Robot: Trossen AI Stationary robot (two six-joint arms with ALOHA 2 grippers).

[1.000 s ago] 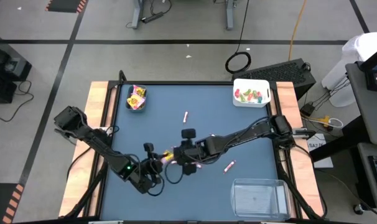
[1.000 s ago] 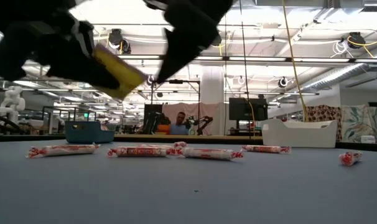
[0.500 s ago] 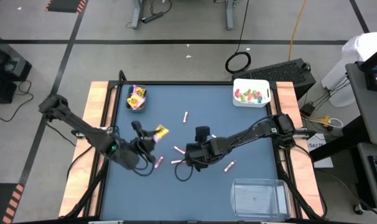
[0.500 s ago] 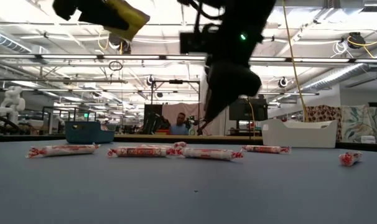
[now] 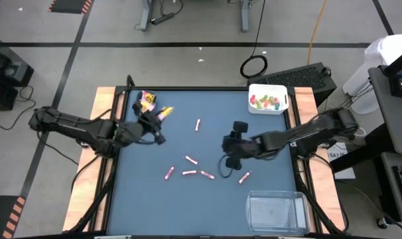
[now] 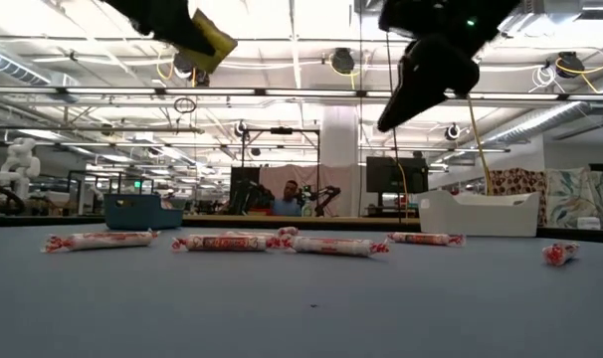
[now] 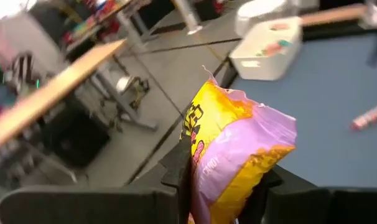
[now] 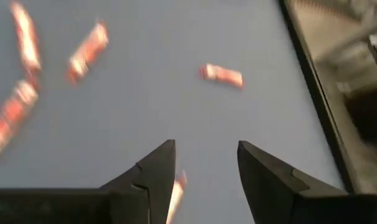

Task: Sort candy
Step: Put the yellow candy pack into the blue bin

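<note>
nearest the front edge the clear bin (image 5: 275,211) looks empty, so the sticks are not yet sorted: several sticks (image 5: 190,172) lie loose mid-surface, one stick (image 5: 244,177) just beside and below the right tool (image 5: 229,163), another (image 5: 198,124) farther back. the right tool hangs above the surface (image 5: 267,153) with fingers apart and nothing between them, the sticks close beneath. farther back, the left tool (image 5: 158,117) is clamped on a yellow packet (image 7: 232,155), raised near the teal bin (image 5: 145,105), which already holds yellow packets. the white bin (image 5: 268,98) at the far right holds green and red pieces. judging by this, the packets and small pieces are nearly done; the sticks remain.
</note>
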